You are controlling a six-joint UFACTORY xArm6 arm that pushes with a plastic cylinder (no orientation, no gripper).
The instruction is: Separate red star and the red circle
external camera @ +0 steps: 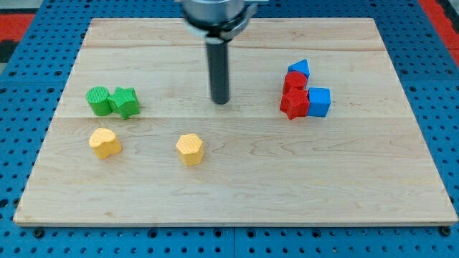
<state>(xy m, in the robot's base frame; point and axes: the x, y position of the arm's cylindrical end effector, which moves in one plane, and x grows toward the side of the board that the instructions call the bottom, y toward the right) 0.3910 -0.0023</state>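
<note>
A: Where do the two red pieces sit?

B: On the worktop [237, 186], toward the view's right. The red circle [295, 80] touches the red star [293, 104] just below it. A blue triangular block [300, 69] presses on the circle from above, and a blue cube [319, 102] touches the star's right side.

A: And the fingers?

B: There are none. The arm ends in a rod, nothing held. My tip [220, 102] stands well apart from the cluster, to its left, near the board's middle.

A: How will they handle?

B: I judge them light, rigid and easy to slide. The star's points may catch and turn it; the circle could roll off a glancing push. Best contact, I think, is the seam between them, entered from the left.

A: Room?

B: Plenty below the star and leftward. The right edge is nearer, so pushing the star down-left seems safer. The green blocks [112, 101], the yellow block [105, 142] at the left and the other yellow one [190, 149] lie far off.
</note>
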